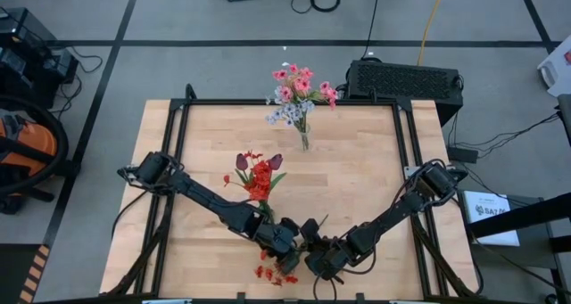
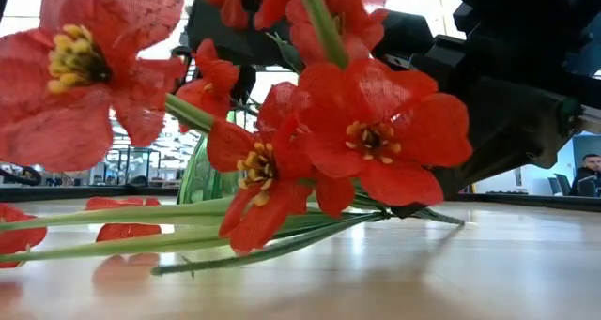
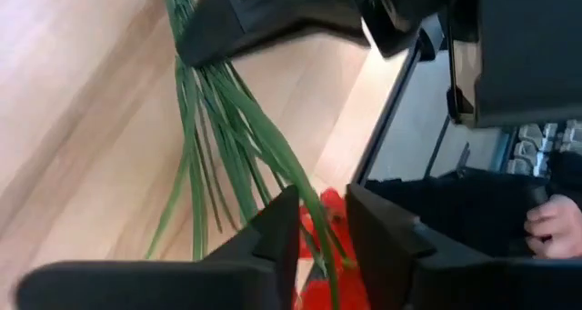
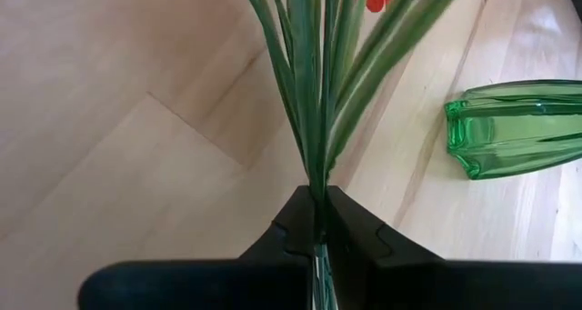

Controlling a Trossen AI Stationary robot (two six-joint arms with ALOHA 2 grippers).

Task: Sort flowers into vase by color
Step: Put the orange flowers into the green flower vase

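Note:
A bunch of red flowers (image 1: 272, 273) on thin green stems lies at the table's near edge, its heads filling the low view (image 2: 376, 132). My right gripper (image 4: 318, 233) is shut on the stems. My left gripper (image 3: 323, 233) is open right beside it, over the same bunch, with stems and a red bloom (image 3: 327, 210) showing between its fingers; I cannot tell whether they touch. More red flowers and maroon tulips (image 1: 257, 172) stand in a green glass vase (image 4: 518, 128). A clear vase (image 1: 305, 141) at the far edge holds pink and whitish sprays (image 1: 299, 90). My right gripper pinches several green stems together (image 4: 316, 178) between its two fingers, low over the table. The stems fan out forward from the fingertips toward the red heads. Some stems lie along the table (image 2: 235, 236), and the heads (image 2: 254, 170) are raised off it.
The two arms cross the near half of the table, their grippers almost touching (image 1: 303, 246). The green vase (image 2: 202, 170) stands just behind the bunch. The table's black frame edge (image 3: 400, 101) is close by, and a person's hand (image 3: 550, 224) shows beyond it.

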